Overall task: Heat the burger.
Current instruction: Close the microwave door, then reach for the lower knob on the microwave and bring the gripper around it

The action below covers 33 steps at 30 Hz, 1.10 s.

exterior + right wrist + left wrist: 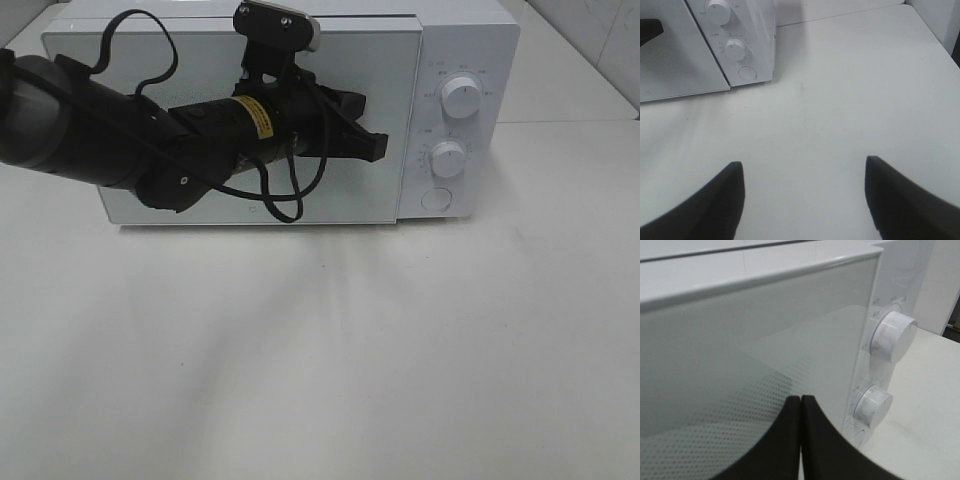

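Here, the left arm stretches level across the front of the microwave. The left gripper is pinched flat, fingers pressed together with nothing between them. Its tips lie at the closing edge of the slightly ajar door, though contact cannot be made out. Just beyond the tips sit the upper knob and the lower knob, but the closed point is there to push the door shut. The burger shows in no view and is judged to be behind the frosted door. Farther right, the right gripper hangs spread wide and empty over the table, well apart from the microwave.
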{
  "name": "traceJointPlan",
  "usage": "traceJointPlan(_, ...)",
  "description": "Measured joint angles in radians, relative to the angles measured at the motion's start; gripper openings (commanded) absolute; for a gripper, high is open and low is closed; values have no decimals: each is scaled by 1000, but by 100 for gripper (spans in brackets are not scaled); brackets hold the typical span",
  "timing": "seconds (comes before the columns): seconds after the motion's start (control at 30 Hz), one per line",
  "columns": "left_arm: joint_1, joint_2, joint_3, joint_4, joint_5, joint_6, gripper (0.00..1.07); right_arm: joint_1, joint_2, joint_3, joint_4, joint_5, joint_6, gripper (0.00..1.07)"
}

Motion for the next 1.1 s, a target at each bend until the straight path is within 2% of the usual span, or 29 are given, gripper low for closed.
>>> traceJointPlan(0.17,-11,28,-41,5,12,-2,0,0,0,0,0,0,0,66)
traceJointPlan(0.4,-25,70,-120,-38,59,-29,0,0,0,0,0,0,0,66)
traceJointPlan(0.53,-27,74,-128,-39,71,-33,0,0,0,0,0,0,0,66)
traceJointPlan(0.73,-38,50,-141,-44,185,-26,0,0,0,0,0,0,0,66)
traceJointPlan(0.83,-42,24,-120,-51,220,-16,0,0,0,0,0,0,0,66)
traceJointPlan(0.97,-65,-41,-23,-59,232,-14,0,0,0,0,0,0,0,66)
traceJointPlan(1.03,-73,-57,-4,-63,237,-14,1,0,0,0,0,0,0,66)
traceJointPlan(1.07,-83,-89,25,-65,266,-14,14,0,0,0,0,0,0,66)
traceJointPlan(1.1,-83,-89,25,-65,266,-14,14,0,0,0,0,0,0,66)
